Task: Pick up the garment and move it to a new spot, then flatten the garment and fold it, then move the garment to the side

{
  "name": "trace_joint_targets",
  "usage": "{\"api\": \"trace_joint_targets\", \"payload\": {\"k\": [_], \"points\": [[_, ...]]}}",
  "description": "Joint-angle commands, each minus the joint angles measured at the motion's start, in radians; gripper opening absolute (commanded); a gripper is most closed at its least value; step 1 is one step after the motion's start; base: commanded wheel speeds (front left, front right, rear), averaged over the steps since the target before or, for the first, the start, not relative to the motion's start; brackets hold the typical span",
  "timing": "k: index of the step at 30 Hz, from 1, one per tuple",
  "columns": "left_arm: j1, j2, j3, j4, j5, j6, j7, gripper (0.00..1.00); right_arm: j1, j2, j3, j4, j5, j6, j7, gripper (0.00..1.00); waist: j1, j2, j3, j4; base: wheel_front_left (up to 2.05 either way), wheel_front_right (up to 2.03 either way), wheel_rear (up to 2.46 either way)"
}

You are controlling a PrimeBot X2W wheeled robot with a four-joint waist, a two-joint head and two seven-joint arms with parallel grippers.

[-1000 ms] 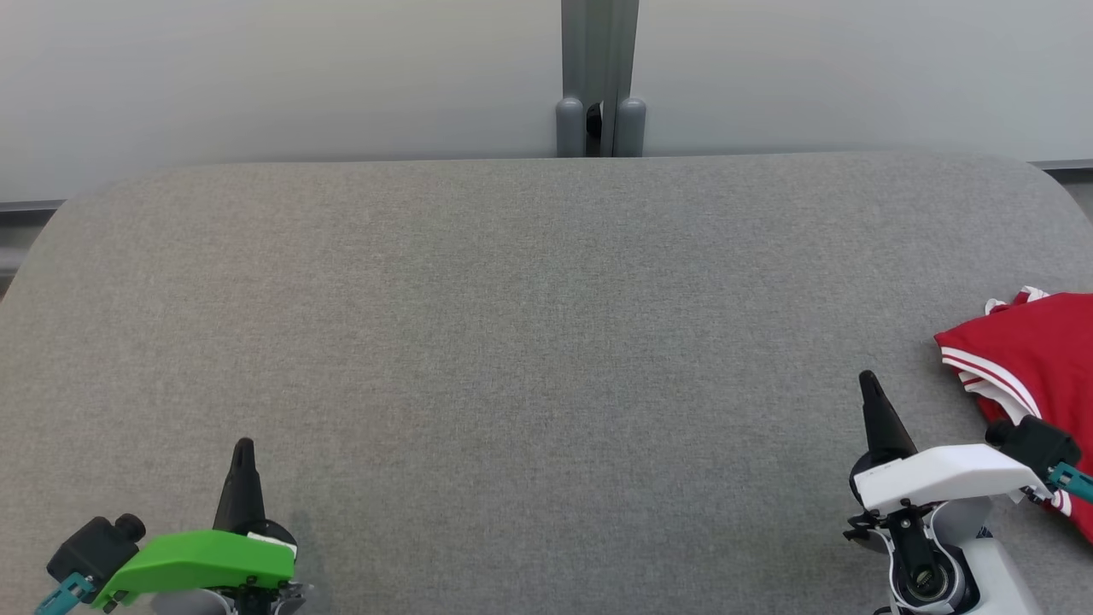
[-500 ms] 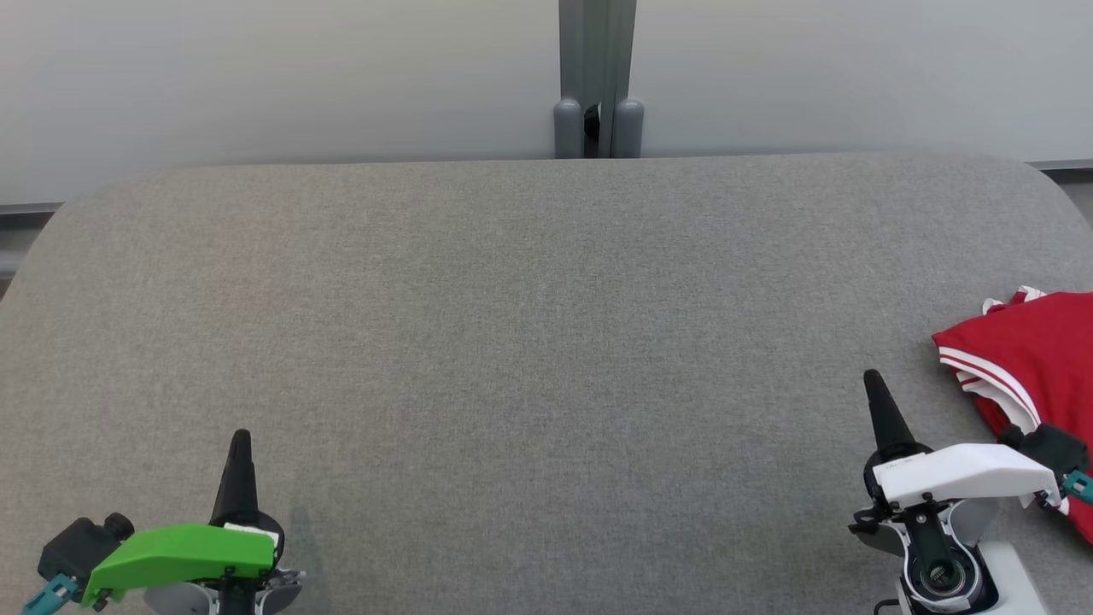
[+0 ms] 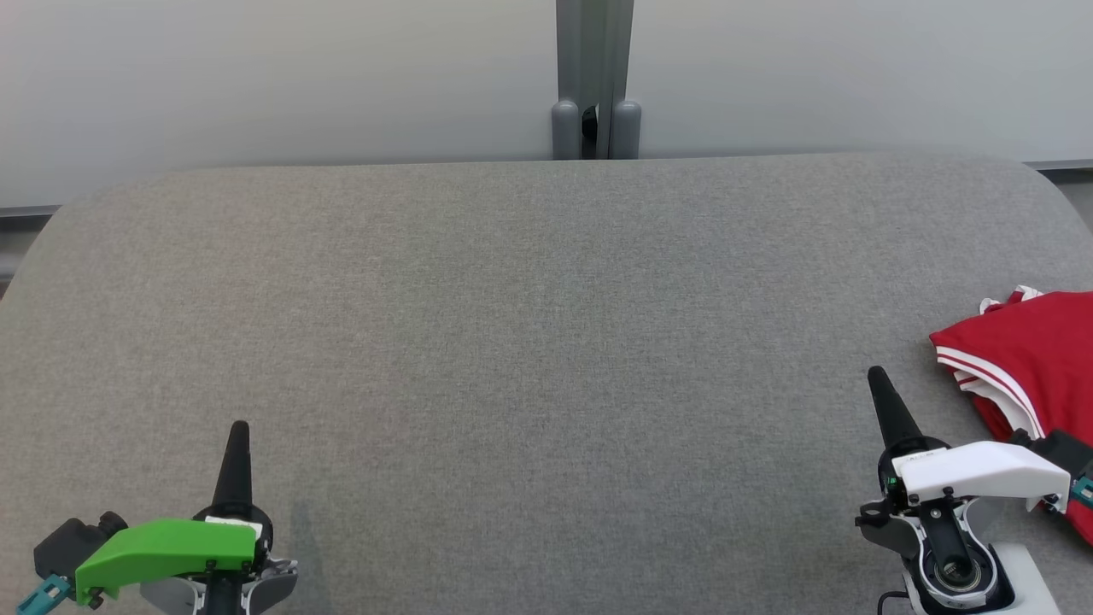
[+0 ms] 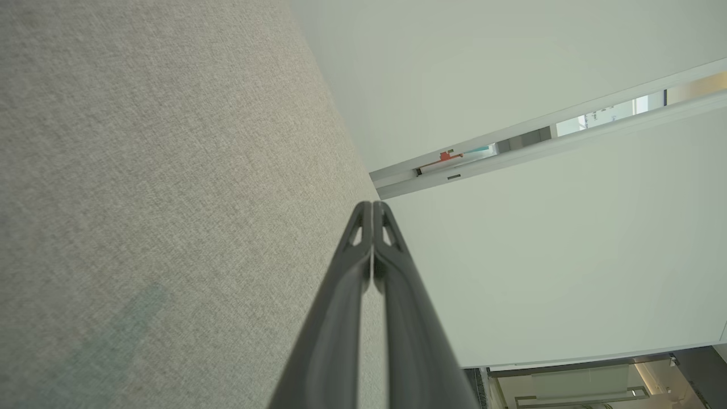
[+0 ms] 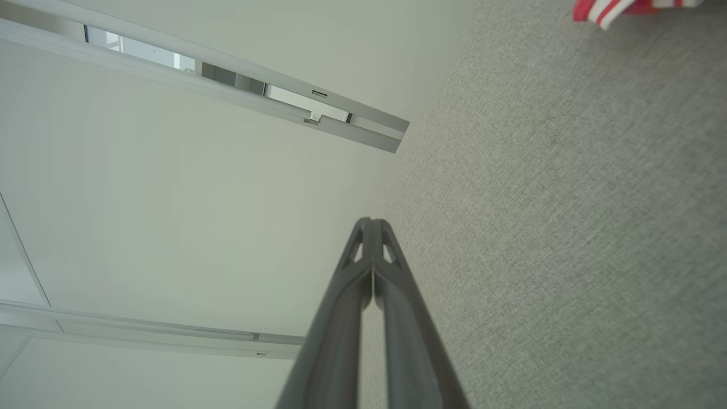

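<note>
Your left gripper is low over the grey table, fingers pinched together, holding nothing | your right gripper is pressed closed too, also empty-handed | the red garment, white-striped, lies on the table just right of that right gripper, apart from its fingertips.

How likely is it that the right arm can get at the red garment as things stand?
Probably yes: the red garment lies just beside the right tool on the grey table, nothing between them. The shut tool must open first.
</note>
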Motion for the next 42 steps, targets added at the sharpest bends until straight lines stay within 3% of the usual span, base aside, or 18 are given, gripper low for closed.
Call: {"api": "trace_joint_targets", "payload": {"k": [1,42], "points": [[-0.025,0.007,0.007,-0.011,-0.026,-0.007,0.006,0.00,0.005,-0.006,-0.005,-0.014,0.026,0.001,0.008,0.00,0.0000,0.0000,0.000,0.000,0.00,0.00,0.00],[-0.046,0.009,0.038,-0.018,-0.336,-0.035,0.091,0.00,0.021,-0.007,-0.039,-0.049,0.358,0.000,0.091,0.00,0.0000,0.0000,-0.007,-0.010,0.00,0.00,0.00]]}}
